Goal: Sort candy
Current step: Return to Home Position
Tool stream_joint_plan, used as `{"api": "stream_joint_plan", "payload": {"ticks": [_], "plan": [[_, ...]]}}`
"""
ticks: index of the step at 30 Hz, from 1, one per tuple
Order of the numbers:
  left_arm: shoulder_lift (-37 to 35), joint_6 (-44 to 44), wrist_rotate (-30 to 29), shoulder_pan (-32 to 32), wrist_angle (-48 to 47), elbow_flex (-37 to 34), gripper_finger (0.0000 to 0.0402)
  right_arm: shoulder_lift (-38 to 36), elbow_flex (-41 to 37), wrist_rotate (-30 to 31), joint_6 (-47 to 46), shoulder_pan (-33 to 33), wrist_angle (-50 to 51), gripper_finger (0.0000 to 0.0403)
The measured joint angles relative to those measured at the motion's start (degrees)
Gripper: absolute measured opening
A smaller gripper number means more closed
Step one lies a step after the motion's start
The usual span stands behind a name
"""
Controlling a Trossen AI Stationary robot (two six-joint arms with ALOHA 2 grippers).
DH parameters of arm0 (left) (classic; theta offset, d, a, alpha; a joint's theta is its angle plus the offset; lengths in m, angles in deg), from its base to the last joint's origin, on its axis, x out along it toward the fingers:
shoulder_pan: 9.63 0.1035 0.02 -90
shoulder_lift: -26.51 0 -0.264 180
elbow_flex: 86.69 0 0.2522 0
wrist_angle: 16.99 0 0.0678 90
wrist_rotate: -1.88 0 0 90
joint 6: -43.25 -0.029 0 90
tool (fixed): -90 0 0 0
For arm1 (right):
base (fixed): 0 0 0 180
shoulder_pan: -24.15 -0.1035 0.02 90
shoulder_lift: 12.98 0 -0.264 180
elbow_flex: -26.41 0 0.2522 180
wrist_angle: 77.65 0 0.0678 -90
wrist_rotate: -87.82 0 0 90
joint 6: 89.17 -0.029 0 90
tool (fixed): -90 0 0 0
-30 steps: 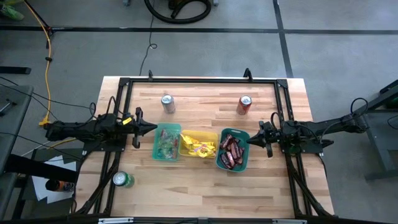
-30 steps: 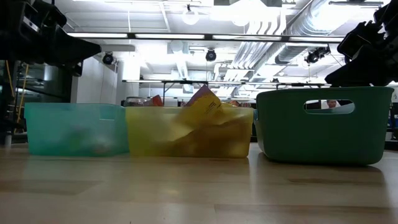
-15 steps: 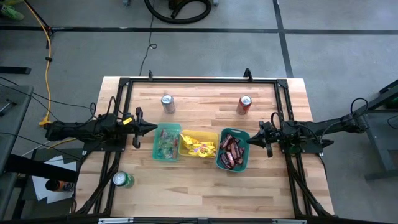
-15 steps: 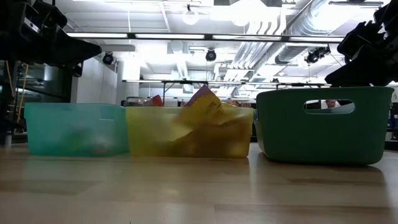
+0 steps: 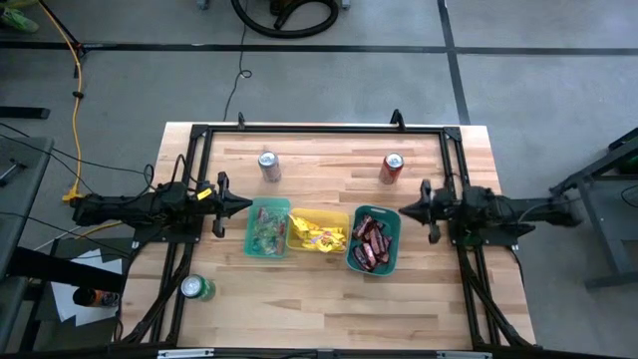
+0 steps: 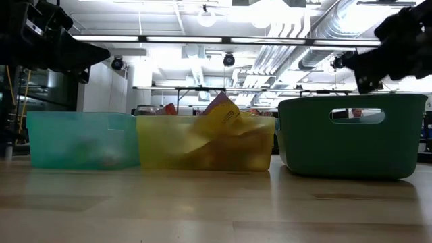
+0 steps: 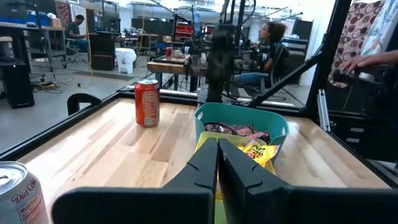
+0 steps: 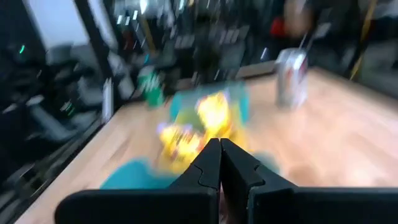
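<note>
Well, the right gripper has just swung back from the edge of the dark green bin, fingers pressed together on nothing; the left gripper, likewise closed and empty, waits beside the light teal bin. All the candy I see sits binned: brown bars in dark green, yellow packets in the yellow bin, mixed pieces in teal. I'd judge sorting done, arms homing.
</note>
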Motion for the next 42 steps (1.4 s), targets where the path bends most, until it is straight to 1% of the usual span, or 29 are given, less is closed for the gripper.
{"api": "stream_joint_plan", "payload": {"ticks": [2,3,6,42], "plan": [[0.00,0.01,-0.01,0.00,-0.02,0.00,0.0000,-3.29,0.02,0.10,2.35,2.77,-0.44,0.0000],[0.01,0.00,-0.01,0.00,0.01,0.00,0.0000,-3.22,0.11,0.33,3.24,3.96,-2.14,0.0000],[0.23,0.00,-0.02,0.00,0.07,-0.02,0.0000,-3.23,-0.17,2.92,4.33,5.19,-1.80,0.0000],[0.63,0.00,-0.44,0.00,0.04,-0.04,0.0000,-2.13,-0.22,2.28,3.55,5.21,-1.25,0.0000]]}}
